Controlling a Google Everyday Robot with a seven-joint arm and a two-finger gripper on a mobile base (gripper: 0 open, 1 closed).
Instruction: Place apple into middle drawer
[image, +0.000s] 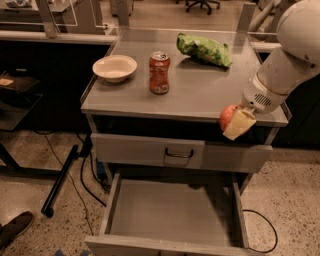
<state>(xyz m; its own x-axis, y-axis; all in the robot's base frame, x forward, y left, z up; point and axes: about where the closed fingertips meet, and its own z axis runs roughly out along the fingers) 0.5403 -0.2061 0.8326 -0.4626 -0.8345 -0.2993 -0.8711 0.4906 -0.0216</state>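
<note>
The red-orange apple (228, 116) is held in my gripper (235, 121), whose pale fingers (239, 124) are shut on it. It hangs just past the front right edge of the grey cabinet top (200, 85), above the closed upper drawer front with its dark loop handle (178, 153). Below, the middle drawer (170, 210) is pulled out, a wide grey tray with a bare floor. The apple is above the drawer's right rear part, well clear of it. My white arm (290, 55) comes in from the upper right.
On the cabinet top stand a red soda can (159, 73), a white bowl (114, 68) and a green chip bag (204, 49). A black cable and stand leg (62, 180) lie on the floor at left. A shoe (15, 227) shows at bottom left.
</note>
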